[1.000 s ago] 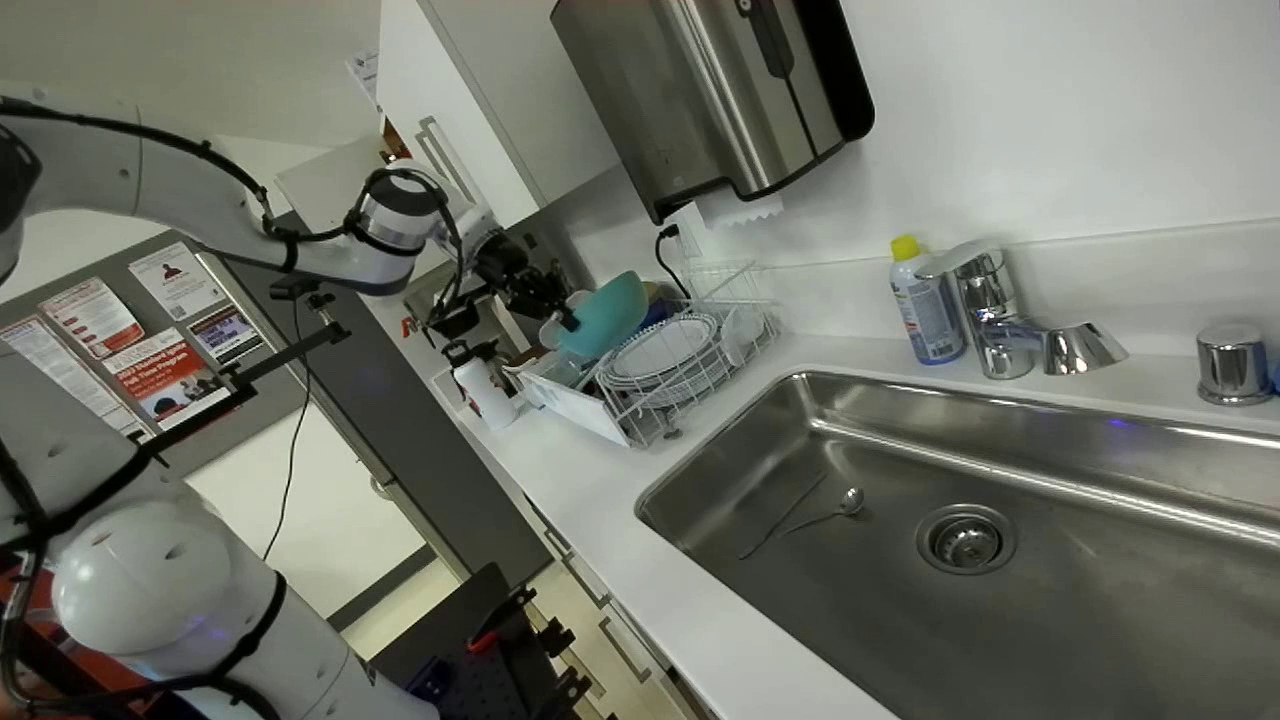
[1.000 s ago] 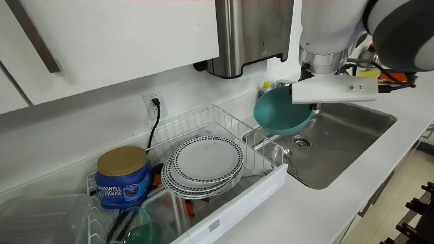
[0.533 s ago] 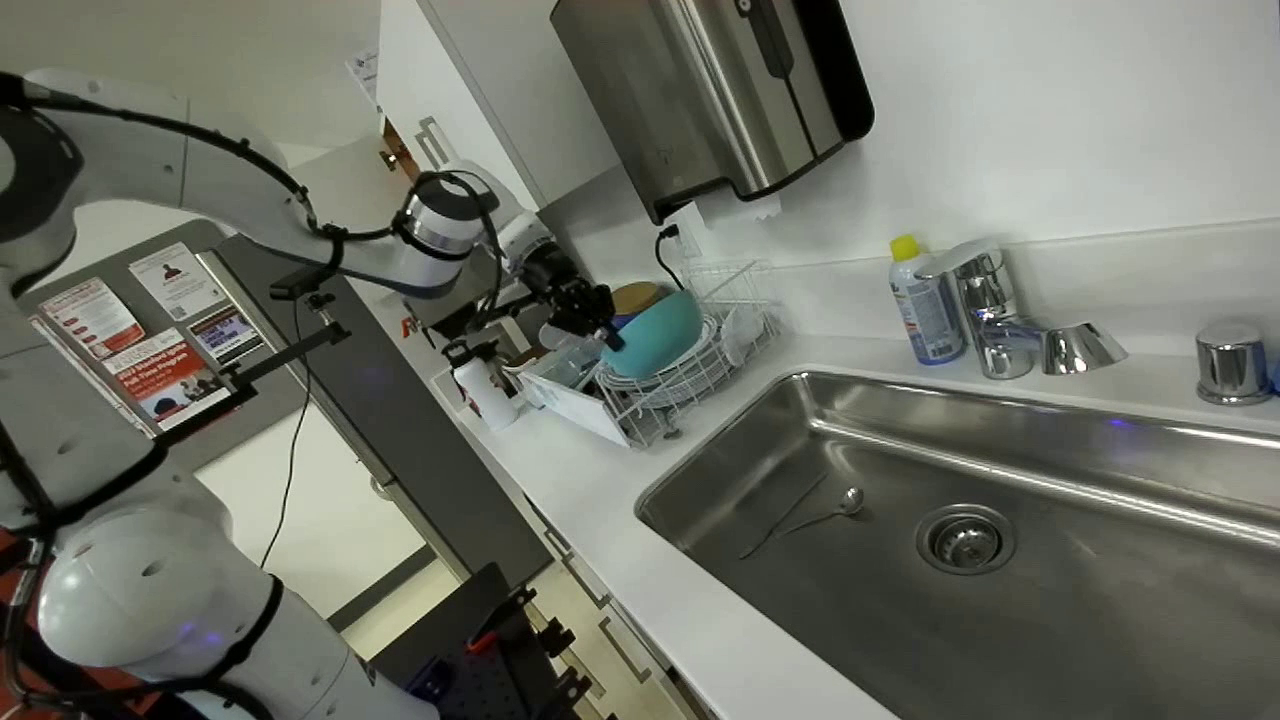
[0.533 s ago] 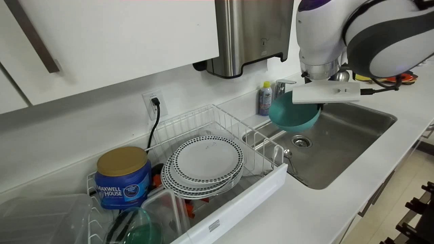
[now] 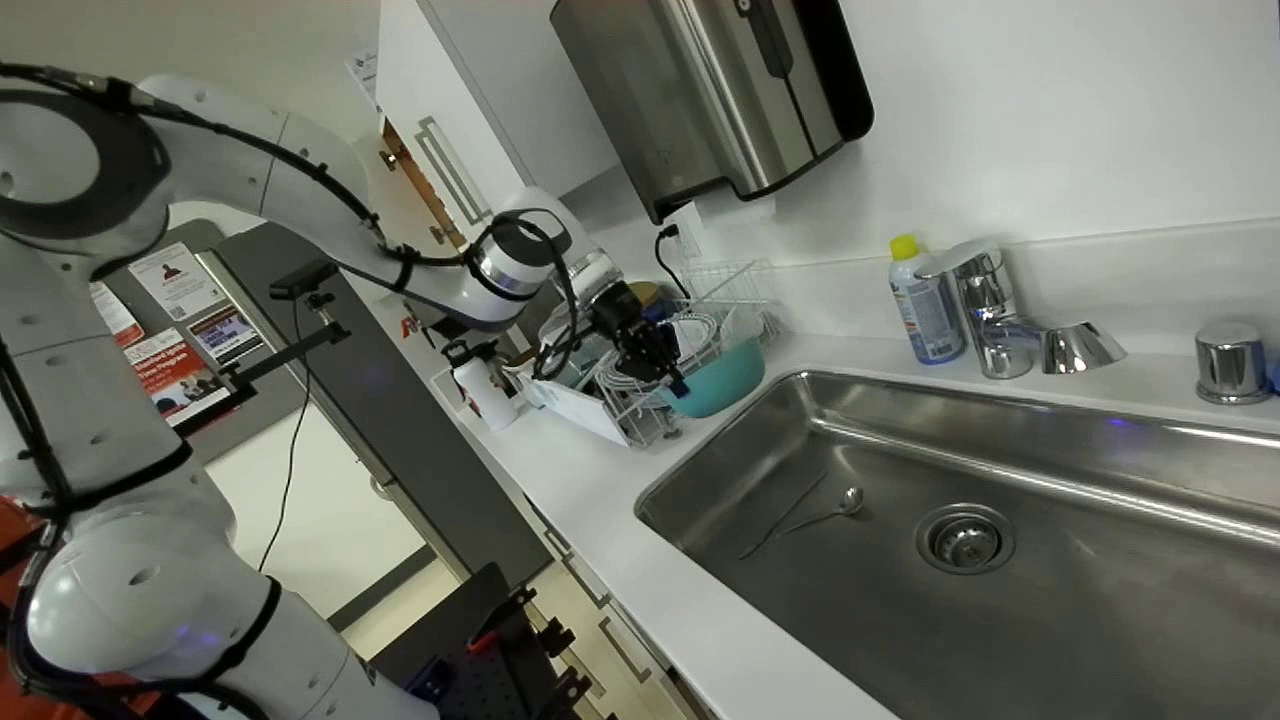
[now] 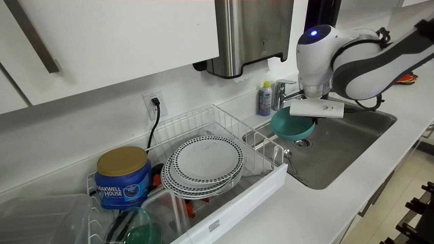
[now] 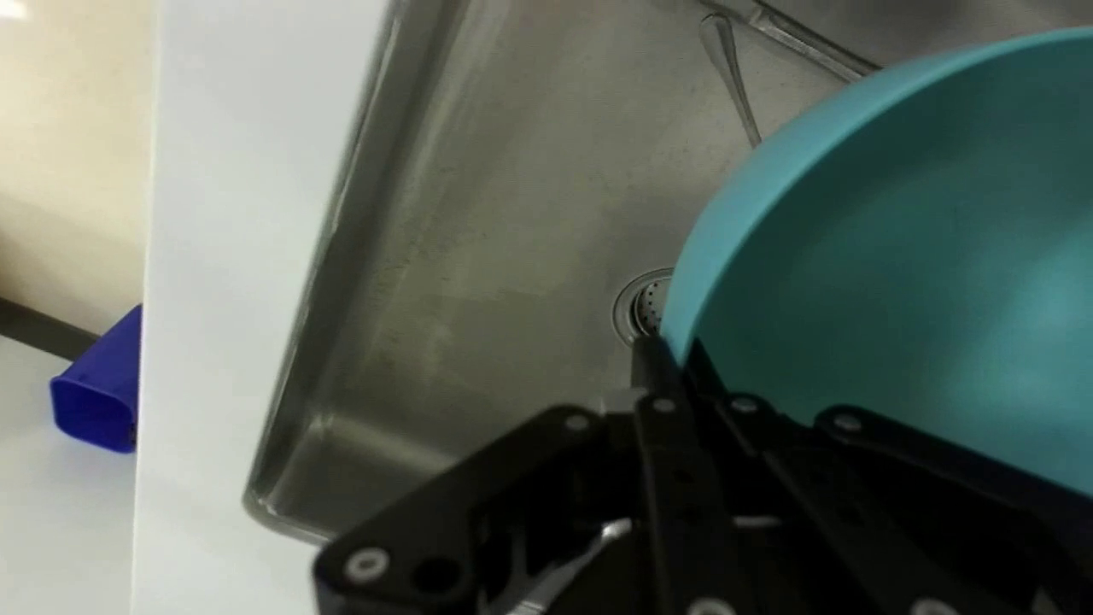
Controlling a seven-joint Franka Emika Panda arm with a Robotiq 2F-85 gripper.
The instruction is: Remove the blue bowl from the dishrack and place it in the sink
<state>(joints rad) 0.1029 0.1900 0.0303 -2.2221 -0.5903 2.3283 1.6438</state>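
"Down in the sink [image 5: 1120, 600] yet?"

"Not yet; only getting closer. Clear of the dishrack [image 6: 239, 206], and lower than a second ago."

"With the blue bowl [image 6: 292, 128], then?"

"Yes, hanging, apparently over the sink's rack-side end. Likely done with removing; left with placing."

"How about the jaws?"

"Nearly together, clamped on the rim. Mind the spoon [image 5: 850, 502] on the bottom."

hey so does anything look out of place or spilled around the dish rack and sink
The lidded Maxwell House tub looks odd sitting in the dishrack near the plates, since it's labelled packaging rather than dishware. No spill is visible.
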